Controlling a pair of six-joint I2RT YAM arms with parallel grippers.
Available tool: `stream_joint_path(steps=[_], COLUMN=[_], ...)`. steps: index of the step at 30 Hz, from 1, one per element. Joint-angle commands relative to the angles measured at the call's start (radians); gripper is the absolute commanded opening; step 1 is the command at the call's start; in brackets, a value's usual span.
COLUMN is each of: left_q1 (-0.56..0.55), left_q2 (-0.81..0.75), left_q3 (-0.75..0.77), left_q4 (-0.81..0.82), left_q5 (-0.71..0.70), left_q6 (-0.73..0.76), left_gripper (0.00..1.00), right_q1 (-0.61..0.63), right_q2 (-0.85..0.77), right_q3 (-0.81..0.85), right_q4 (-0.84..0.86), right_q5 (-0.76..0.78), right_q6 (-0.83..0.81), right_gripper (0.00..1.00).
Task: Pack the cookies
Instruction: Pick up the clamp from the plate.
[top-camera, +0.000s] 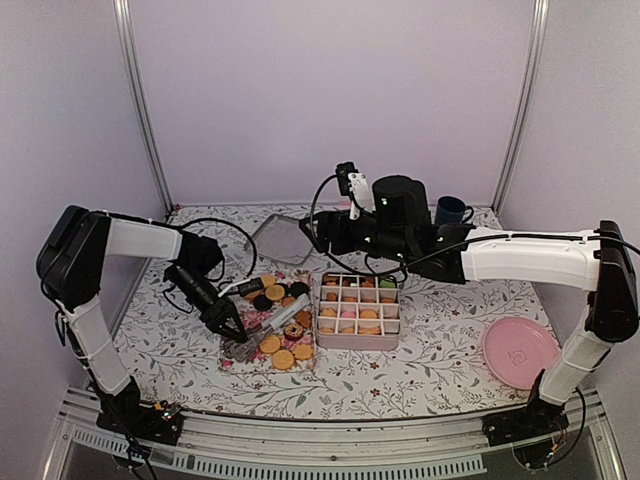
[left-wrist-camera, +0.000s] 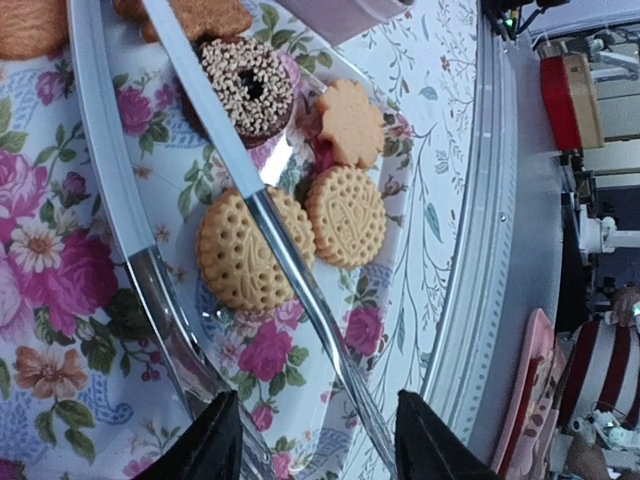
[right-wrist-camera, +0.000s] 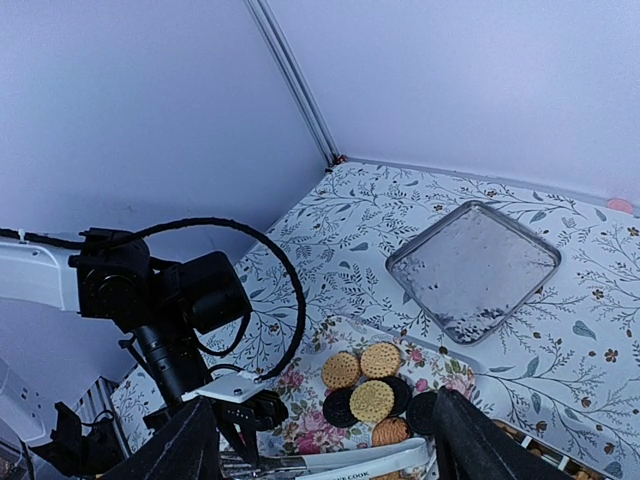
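Left wrist view: the left jaws (left-wrist-camera: 315, 432) are set fairly wide over the white-handled metal tongs (left-wrist-camera: 262, 215). One tong arm lies against each finger, and both run ahead of the jaws and off the frame.

- Under the tongs, straight ahead of the jaws, small round golden and chocolate-brown cookies (left-wrist-camera: 345, 215) sit on a rectangular floral-print tray (left-wrist-camera: 60, 250).
- Two embossed golden rounds touch each other, and one tong arm crosses over one of them.
- Beyond them are a flower-shaped orange one and a dark ring with sprinkles.
- The tray's raised rim runs close outboard of one finger. Past it comes a strip of leaf-patterned counter (left-wrist-camera: 440, 130), then the metal rail at the counter's edge.

Top external view: the left jaws (top-camera: 228, 328) sit over the tray's near corner on the left arm's side.

- The tongs slant from them across the tray toward a white divided box (top-camera: 358, 343).
- The box stands just beside the tray edge farthest from these jaws. More cookies fill most of its cells, one pink and one green among them.
- The right jaws (top-camera: 325, 232) hover beyond the box and tray, near a square silver metal tray (top-camera: 285, 240).
- A round pink plate (top-camera: 520, 352) lies well apart from both jaws, near the right arm's base.
- A dark blue mug (top-camera: 450, 210) stands behind the right arm.

Right wrist view: the right jaws (right-wrist-camera: 320, 430) are spread wide with nothing between them.

- Below them is the floral tray's far end with golden and dark cookies.
- Ahead lies the silver tray, with bare counter all round it up to the back walls.
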Motion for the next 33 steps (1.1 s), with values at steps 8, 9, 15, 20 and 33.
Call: stream_joint_path(steps=[8,9,15,20,33], left_q1=[-0.036,-0.045,-0.095,-0.154,-0.168], left_q2=[0.007,0.003,-0.030,-0.055,-0.073], left_q3=[0.023,0.023,0.030,0.024,0.093], left_q4=[-0.009,-0.007,0.014,0.047,-0.016], left_q5=[-0.083,-0.097,-0.209,-0.331,-0.320], left_q6=[-0.023,-0.035,-0.084,-0.139,-0.143], left_gripper=[0.48,0.49,0.60,0.56,0.09], right_q1=[0.003,0.003,0.003,0.004,0.003], right_q2=[-0.035,-0.036,-0.037,-0.038,-0.037], right_q3=[-0.026,-0.027,-0.033,-0.041,-0.043], right_q4=[0.023,0.023,0.024,0.026,0.036], right_q5=[0.007,0.009,0.010,0.009,-0.011], right_q6=[-0.002,-0.003,-0.003,-0.001,0.001], right_gripper=[0.75,0.75,0.75,0.75,0.73])
